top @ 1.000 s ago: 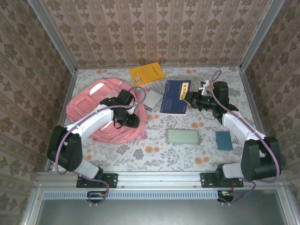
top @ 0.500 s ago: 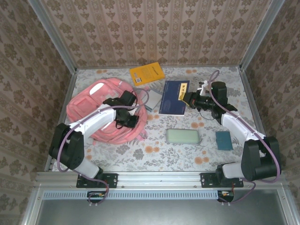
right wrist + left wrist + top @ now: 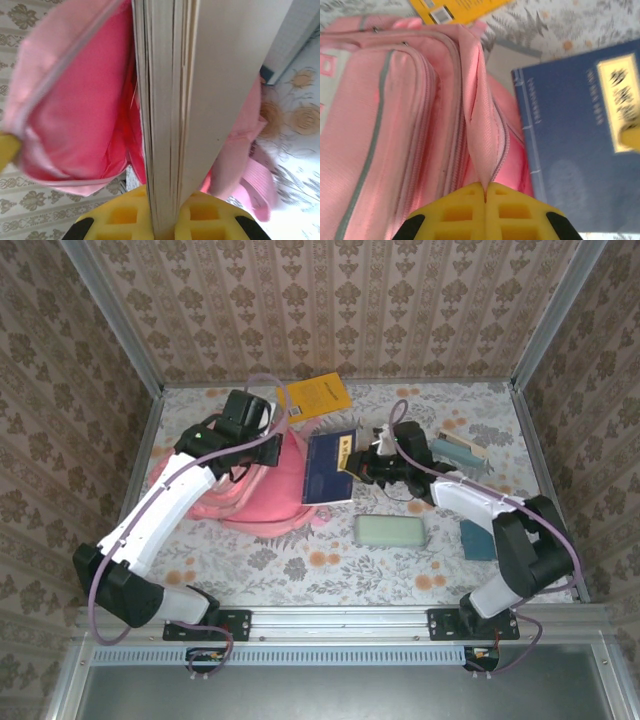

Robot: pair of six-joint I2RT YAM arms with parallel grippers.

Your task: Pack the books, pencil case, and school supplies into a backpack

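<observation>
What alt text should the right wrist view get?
The right end effector grips a thin book seen edge-on, its page edges facing the camera and running up the middle of the frame. Behind it gapes the open mouth of the pink backpack, with floral tablecloth at the right.

gold label [image 3: 621, 107] on navy book [image 3: 570, 150] blurred, barcode sticker [image 3: 439, 15] on yellow book [image 3: 470, 6] unreadable

Pink backpack [image 3: 262, 492], navy book [image 3: 328, 468], yellow-orange book [image 3: 315, 397], mint-green pencil case [image 3: 390, 531]
</observation>
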